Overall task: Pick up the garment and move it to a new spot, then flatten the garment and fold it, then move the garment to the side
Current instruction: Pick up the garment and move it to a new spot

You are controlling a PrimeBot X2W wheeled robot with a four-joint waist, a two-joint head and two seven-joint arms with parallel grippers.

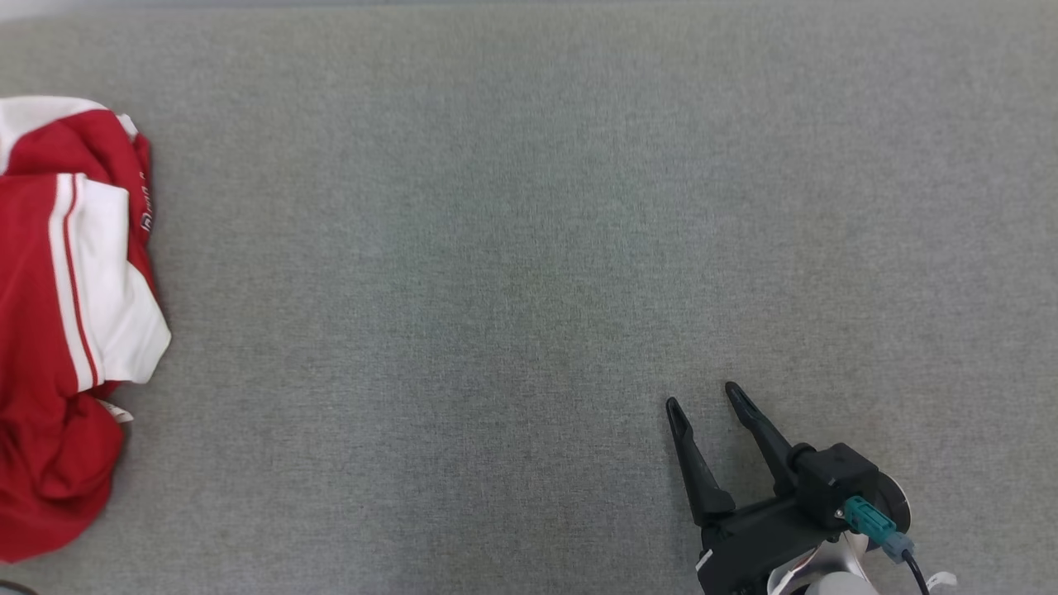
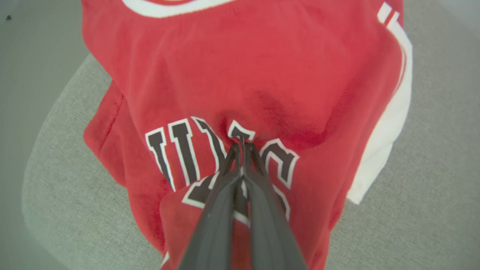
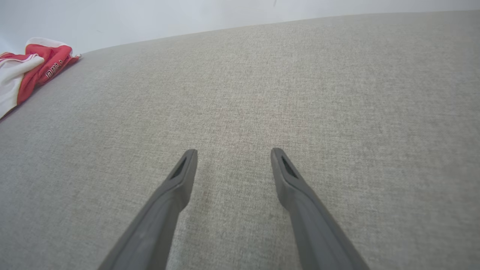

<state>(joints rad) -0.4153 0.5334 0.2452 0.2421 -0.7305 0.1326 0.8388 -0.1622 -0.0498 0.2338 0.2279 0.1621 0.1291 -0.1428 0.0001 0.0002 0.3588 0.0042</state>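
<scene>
Red and white garment (image 1: 58, 330) sits bunched at the far left end of the grey table (image 1: 529, 248), right by the table's rounded corner, part of it near the edge. Left gripper (image 2: 242, 144) is pinched fully together on a small pucker of red fabric in the middle of the black lettering, so it has hold of the garment. Right gripper (image 1: 702, 396) hangs over the bare right half of the table, fingers spread wide, holding nothing, well apart from the garment.

Risks, as I judge them:
- The pinch looks thin, maybe one layer, so the fabric could slip out on the lift.
- With the heap this close to the table's corner, a dropped or dragged garment could slide off the edge.
- A one-point grab means it will hang twisted, which makes flattening harder.
</scene>
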